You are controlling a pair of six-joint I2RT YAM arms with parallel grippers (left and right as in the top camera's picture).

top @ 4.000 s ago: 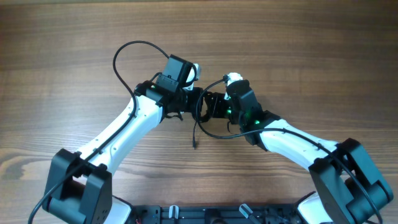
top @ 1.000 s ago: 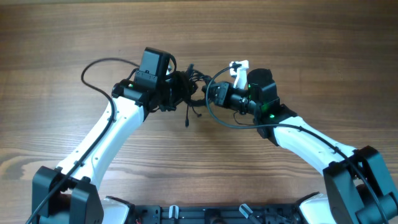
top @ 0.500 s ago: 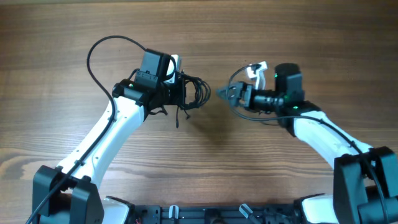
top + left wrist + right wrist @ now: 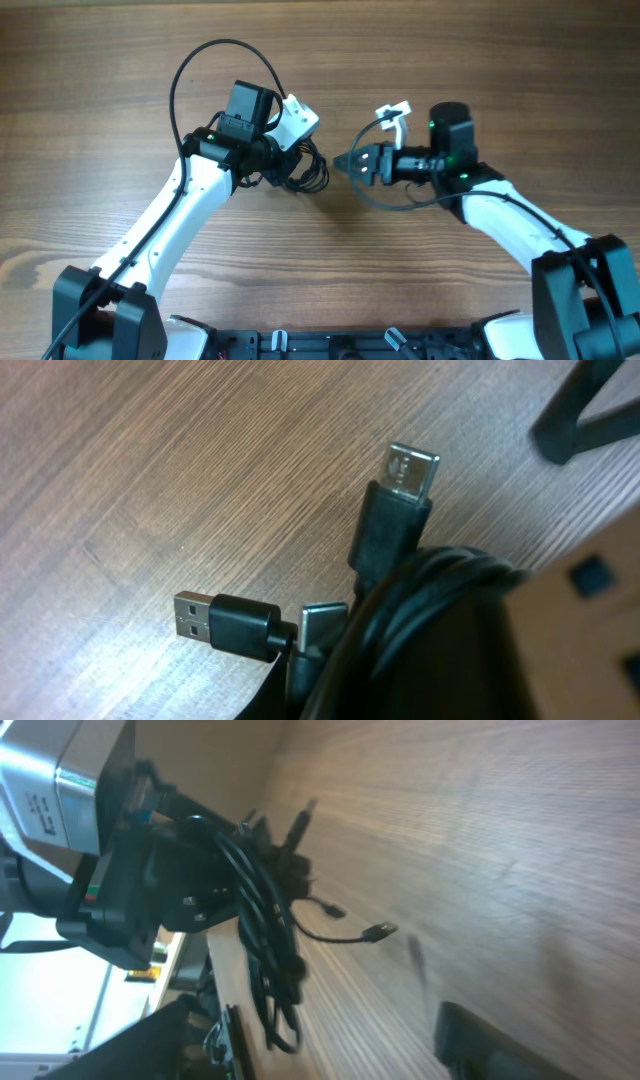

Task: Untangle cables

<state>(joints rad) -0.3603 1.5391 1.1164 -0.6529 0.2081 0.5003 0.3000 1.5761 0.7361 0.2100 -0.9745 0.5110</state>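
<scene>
Overhead: my right hand [image 4: 347,162] has released, jaws wide and empty; left hand [image 4: 284,166] clamps the bunched cables [image 4: 313,176], still tangled.

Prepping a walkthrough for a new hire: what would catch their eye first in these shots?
The bunch of thin black cables near the middle of the wooden table, clamped in the left gripper. Right beside it, the right gripper points at the bunch, jaws open and empty. In the left wrist view, three metal plug ends poke out of the bunch.
</scene>
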